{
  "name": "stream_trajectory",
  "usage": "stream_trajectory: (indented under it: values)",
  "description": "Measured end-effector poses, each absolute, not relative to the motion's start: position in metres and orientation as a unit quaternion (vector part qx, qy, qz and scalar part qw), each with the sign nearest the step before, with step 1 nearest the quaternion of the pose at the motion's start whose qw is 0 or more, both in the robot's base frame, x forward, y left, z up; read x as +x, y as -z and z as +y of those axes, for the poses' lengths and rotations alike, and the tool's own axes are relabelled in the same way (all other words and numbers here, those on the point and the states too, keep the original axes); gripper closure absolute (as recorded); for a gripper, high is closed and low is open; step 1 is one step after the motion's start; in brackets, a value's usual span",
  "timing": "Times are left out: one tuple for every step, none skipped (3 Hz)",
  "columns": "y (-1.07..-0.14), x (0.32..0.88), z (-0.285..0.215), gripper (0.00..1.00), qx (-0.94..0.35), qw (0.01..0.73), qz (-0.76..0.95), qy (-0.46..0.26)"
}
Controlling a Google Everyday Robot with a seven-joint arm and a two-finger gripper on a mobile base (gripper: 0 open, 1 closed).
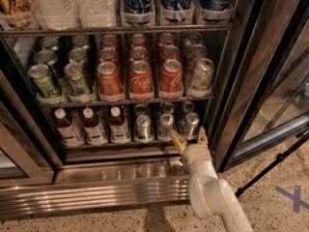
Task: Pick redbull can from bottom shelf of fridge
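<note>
The fridge (120,175) stands open, its steel base grille at the bottom. On its bottom shelf, slim silver redbull cans stand in three short rows; the front ones are at left (143,127), middle (166,124) and right (191,124). My gripper (189,140) is open and empty, its two tan fingers spread just in front of and slightly below the right front redbull can, at the shelf's front edge. My white arm (212,192) rises from the bottom right.
Three brown bottles with white caps (91,127) stand left of the redbull cans. Red cola cans (140,79), green cans (46,79) and a pale can (200,75) fill the shelf above. The glass door (280,91) hangs open at right.
</note>
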State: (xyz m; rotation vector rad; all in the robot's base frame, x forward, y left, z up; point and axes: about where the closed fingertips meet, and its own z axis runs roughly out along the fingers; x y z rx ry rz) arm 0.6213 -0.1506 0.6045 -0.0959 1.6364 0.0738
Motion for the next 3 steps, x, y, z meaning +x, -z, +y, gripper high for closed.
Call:
stream_trajectory:
  values:
    - [-0.605,0.622,-0.151,0.25,-0.043,0.682,0.729,-0.033]
    - [-0.607,0.635,-0.154,0.26,-0.037,0.682,0.73,-0.018]
    - [-0.608,0.645,-0.156,0.26,-0.033,0.683,0.73,-0.007]
